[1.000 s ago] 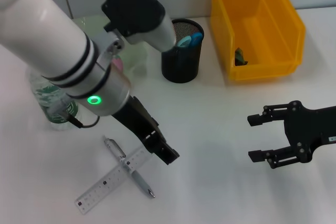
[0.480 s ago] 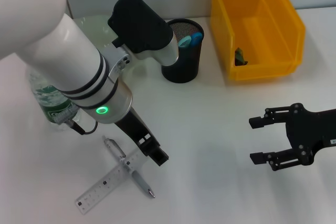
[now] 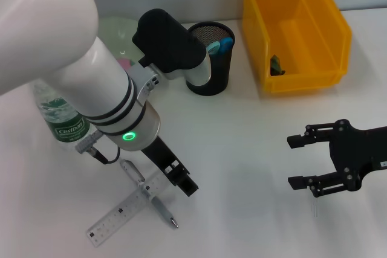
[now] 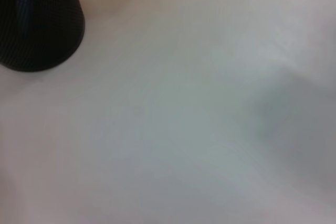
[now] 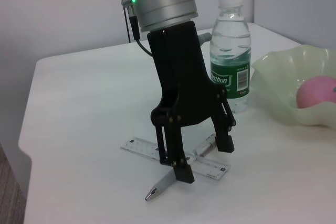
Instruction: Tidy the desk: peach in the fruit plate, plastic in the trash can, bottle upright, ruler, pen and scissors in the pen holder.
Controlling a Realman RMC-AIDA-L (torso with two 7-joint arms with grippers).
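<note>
A water bottle (image 3: 60, 119) with a green label stands upright at the left of the white desk (image 3: 242, 143), partly hidden in the head view by the left arm. Behind it lies the pale green fruit plate (image 5: 294, 90) with the pink peach (image 5: 315, 92) in it. The left gripper (image 5: 202, 158) hangs just above the clear ruler (image 3: 124, 209) and the silver pen (image 3: 151, 197), which lie crossed, the pen over the ruler; its fingers (image 5: 184, 174) are spread apart, both to the right of the crossing, pinching nothing. Farther back, the black mesh pen holder (image 3: 210, 67) stands upright with blue scissor handles (image 3: 221, 45) showing inside. To its right is the yellow bin (image 3: 296, 28) serving as trash can, with a small dark green scrap (image 3: 277, 66) on its floor. The right gripper (image 3: 300, 161) hovers over bare desk at the right, well apart from everything, its fingers wide apart and empty.
</note>
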